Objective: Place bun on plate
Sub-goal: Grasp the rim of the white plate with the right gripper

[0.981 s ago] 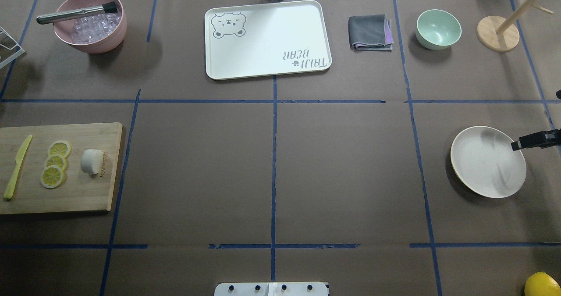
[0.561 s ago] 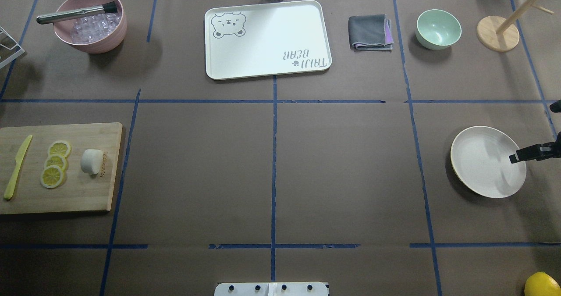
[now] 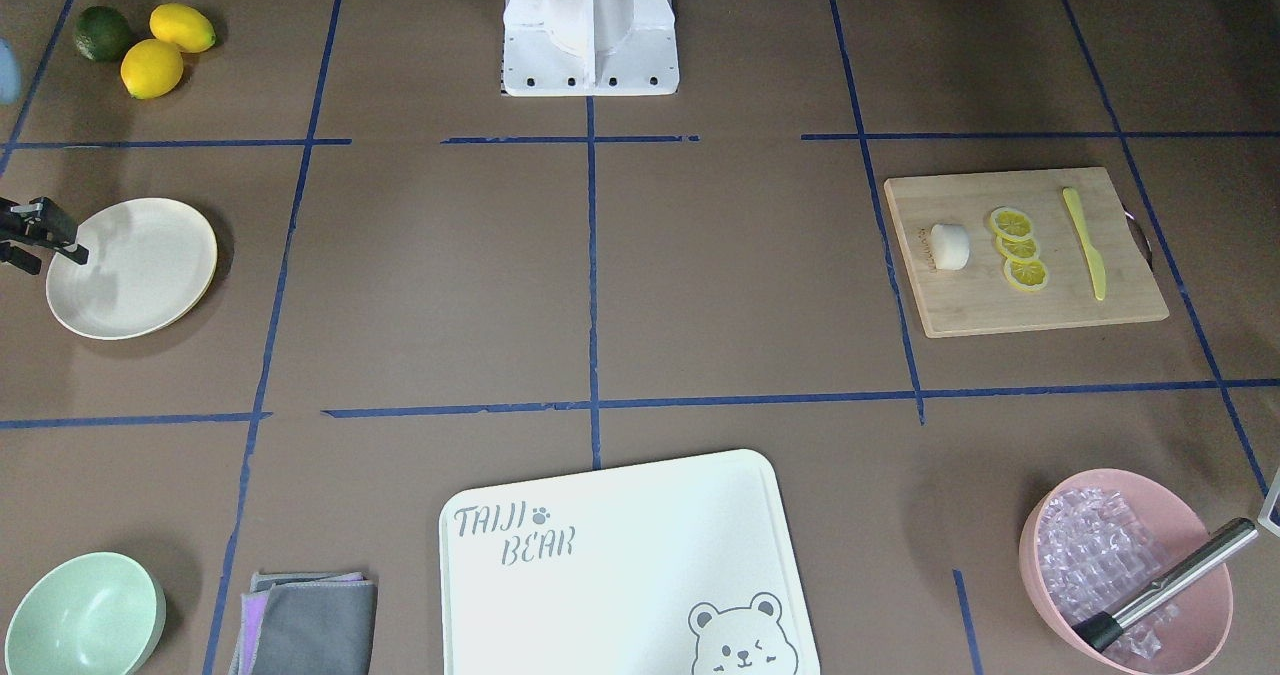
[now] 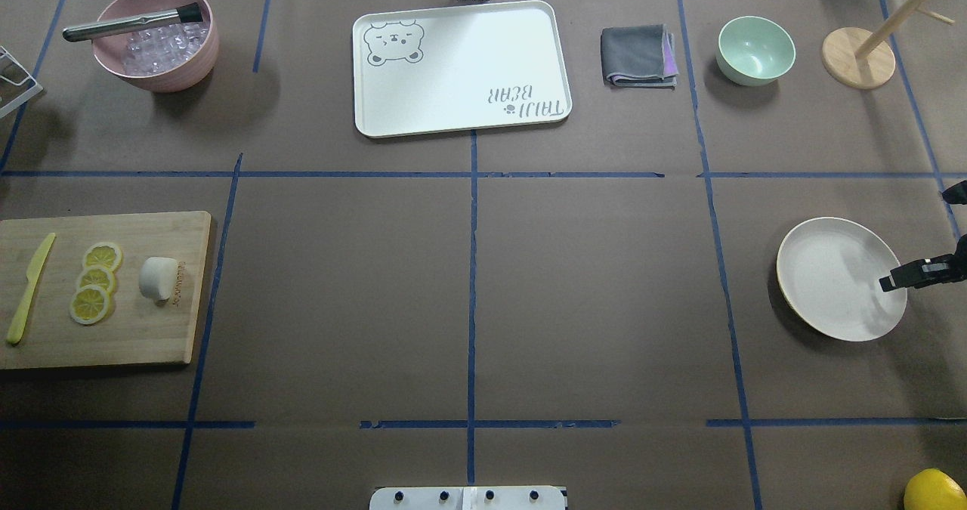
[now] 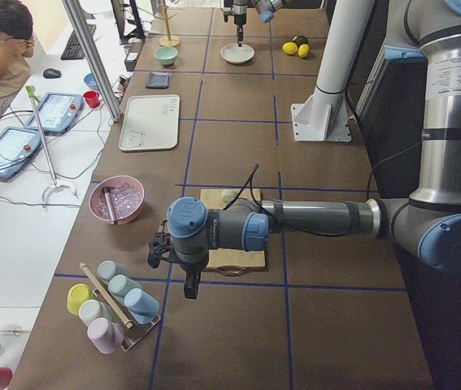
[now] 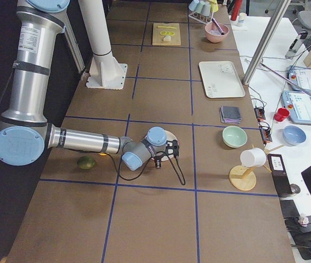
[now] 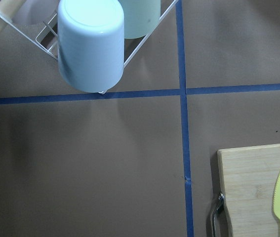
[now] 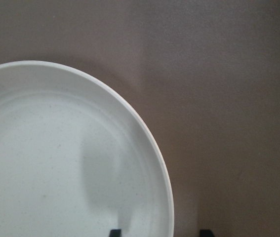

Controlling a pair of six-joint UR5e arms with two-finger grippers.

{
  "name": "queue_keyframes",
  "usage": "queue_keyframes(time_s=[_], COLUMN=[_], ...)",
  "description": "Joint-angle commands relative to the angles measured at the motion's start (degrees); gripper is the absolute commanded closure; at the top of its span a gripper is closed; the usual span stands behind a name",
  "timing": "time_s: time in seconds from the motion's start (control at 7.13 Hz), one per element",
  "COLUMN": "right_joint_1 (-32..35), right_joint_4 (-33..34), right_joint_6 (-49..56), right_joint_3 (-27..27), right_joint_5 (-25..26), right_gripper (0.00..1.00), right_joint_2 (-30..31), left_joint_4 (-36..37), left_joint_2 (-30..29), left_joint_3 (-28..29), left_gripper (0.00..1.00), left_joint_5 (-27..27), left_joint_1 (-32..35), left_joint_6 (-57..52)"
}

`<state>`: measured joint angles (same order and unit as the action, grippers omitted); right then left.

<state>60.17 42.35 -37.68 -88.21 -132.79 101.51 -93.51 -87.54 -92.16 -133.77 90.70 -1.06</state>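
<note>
Brown paper marked off by blue tape lines is covering the table (image 4: 589,298). On the robot's left side a wooden cutting board (image 4: 151,336) is lying flat, and the bun (image 4: 157,278) is resting on it, close to the edge that faces the table's middle. The bun is showing as a small, smooth, plain white lump, rounded along its top and blunt at one end. It is about as broad as one of the three lemon slices (image 4: 97,279), which are lying in an overlapping row just beside it without touching it. A yellow knife (image 4: 29,289) is lying on the other side of the slices.

Well apart, on the robot's right side, the plate (image 4: 820,268) is sitting on the paper. It is round, shallow and cream-white, with a low raised rim.

The right gripper (image 8: 160,232) is hanging over the plate's outer edge with its jaws parted, and it is holding nothing. In the right wrist view one fingertip is showing over the plate's inside and the other over the paper, with the rim running between them. Whether either one is touching the plate cannot be told.

The left gripper (image 5: 189,284) is hovering past the board's outer end, near a wire rack (image 5: 136,333) of upturned cups. It is showing only in the side view, and it is wide open.
</note>
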Motion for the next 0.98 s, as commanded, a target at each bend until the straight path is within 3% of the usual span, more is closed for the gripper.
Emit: queue_keyframes(time_s=[0.0, 0.28, 0.56, 0.84], right_joint_1=[-0.05, 0.04, -0.05, -2.4], right_joint_4=[-0.07, -0.16, 0.54, 0.55], right_joint_6=[0.15, -0.19, -0.63, -16.98], right_joint_3=[-0.21, -1.17, -5.81, -7.77], right_joint_5=[-0.01, -0.71, -4.56, -4.77], right_gripper=[1.0, 1.0, 1.0, 1.0], right_joint_2=[-0.08, -0.43, -1.48, -9.35], left_joint_4=[0.0, 0.0, 0.0, 0.0], left_joint_2=[0.0, 0.0, -0.09, -0.09], left_joint_3=[-0.04, -0.04, -0.04, -0.04], left_gripper=[0.0, 0.0, 0.0, 0.0], left_joint_5=[0.0, 0.0, 0.0, 0.0], left_joint_1=[0.09, 0.09, 0.0, 0.0], left_joint_6=[0.0, 0.0, 0.0, 0.0])
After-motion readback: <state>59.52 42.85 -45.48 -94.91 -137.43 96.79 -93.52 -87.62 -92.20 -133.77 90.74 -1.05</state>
